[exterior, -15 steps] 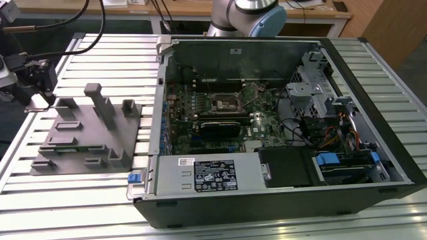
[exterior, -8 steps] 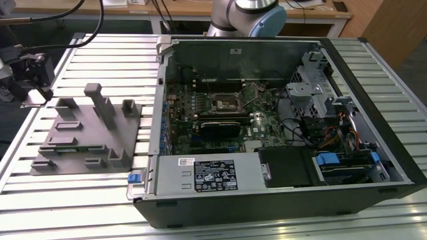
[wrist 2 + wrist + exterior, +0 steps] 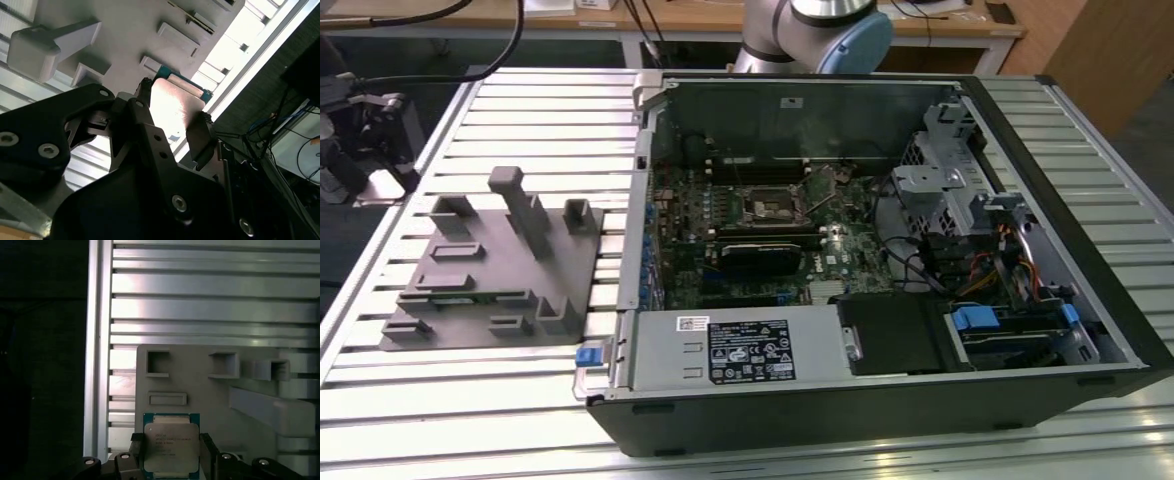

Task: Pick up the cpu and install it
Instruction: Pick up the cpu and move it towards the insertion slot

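Note:
The cpu [image 3: 171, 445] is a flat square chip with a pale silvery face and a green rim. It sits between the two dark fingers of my gripper [image 3: 171, 456], which press against its opposite sides. Below it lies the grey holder block [image 3: 215, 390]. In the second wrist view the cpu [image 3: 172, 107] shines between the same fingers [image 3: 200, 132] of the gripper [image 3: 172, 117], with the block [image 3: 125, 35] beyond. In the exterior view the motherboard's dark square socket [image 3: 771, 208] lies inside the open computer case [image 3: 854, 400], and the block [image 3: 494, 265] sits to the exterior view's left of it.
The grey holder block has one tall post [image 3: 520, 205] and several recesses. The slatted metal table [image 3: 480, 420] carries both block and case. Inside the case are a power supply [image 3: 734, 345], drive cages [image 3: 947, 160] and cables. The arm's base [image 3: 814, 30] stands behind the case.

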`<state>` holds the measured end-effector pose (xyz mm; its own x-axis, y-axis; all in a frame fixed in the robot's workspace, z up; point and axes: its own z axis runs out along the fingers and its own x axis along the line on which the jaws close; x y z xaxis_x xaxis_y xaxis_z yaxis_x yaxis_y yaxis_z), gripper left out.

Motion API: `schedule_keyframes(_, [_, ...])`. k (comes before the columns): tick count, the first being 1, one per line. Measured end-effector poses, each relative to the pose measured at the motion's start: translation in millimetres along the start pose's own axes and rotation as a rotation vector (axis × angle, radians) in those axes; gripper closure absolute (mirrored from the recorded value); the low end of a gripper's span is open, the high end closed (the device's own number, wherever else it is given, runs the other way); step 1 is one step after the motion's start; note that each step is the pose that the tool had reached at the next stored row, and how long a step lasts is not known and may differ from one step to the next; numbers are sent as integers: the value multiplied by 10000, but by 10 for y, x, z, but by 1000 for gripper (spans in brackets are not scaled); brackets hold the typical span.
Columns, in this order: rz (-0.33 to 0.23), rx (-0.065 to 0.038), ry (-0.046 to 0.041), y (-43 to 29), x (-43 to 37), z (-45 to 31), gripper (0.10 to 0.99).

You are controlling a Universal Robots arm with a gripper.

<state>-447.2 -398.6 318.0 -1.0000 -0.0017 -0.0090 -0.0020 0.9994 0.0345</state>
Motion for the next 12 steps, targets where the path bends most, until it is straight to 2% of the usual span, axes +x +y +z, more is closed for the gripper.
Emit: schedule_keyframes(12, [0,0,0,24,-2,-189,553])
